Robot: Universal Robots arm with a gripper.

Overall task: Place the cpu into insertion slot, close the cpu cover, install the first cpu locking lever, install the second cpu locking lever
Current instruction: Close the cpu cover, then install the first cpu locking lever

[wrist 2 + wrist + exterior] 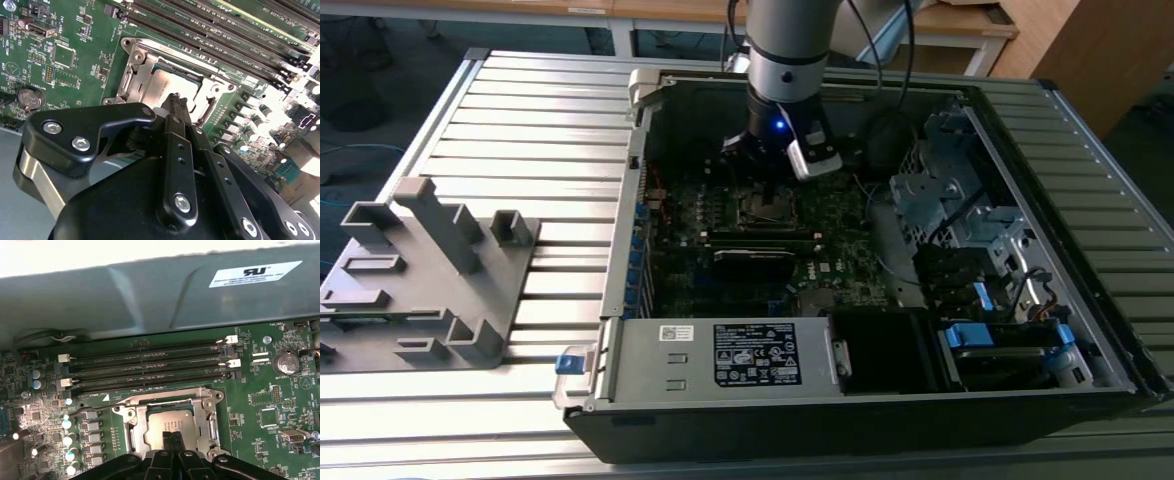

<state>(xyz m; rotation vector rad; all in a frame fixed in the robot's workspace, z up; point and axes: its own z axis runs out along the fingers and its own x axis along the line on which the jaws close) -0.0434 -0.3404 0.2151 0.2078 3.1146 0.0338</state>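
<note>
Slatted metal table (pixel 520 120) carries an open computer case (pixel 854 425), and the arm (pixel 787 50) reaches down into it over the socket (pixel 767 208). In both wrist views the cpu (pixel 170 421) lies flat in the socket, with the cover (pixel 136 425) folded down around it, its window showing the grey top. The gripper (pixel 178 101) hangs just above the cpu's edge, jaws pinched together with nothing between them. I judge placing and cover-closing done and the locking stage in hand; whether the lever (pixel 205 109) beside the socket is latched I cannot tell. That stage calls for closed tips pushing thin wire, clear of the chip.
</note>
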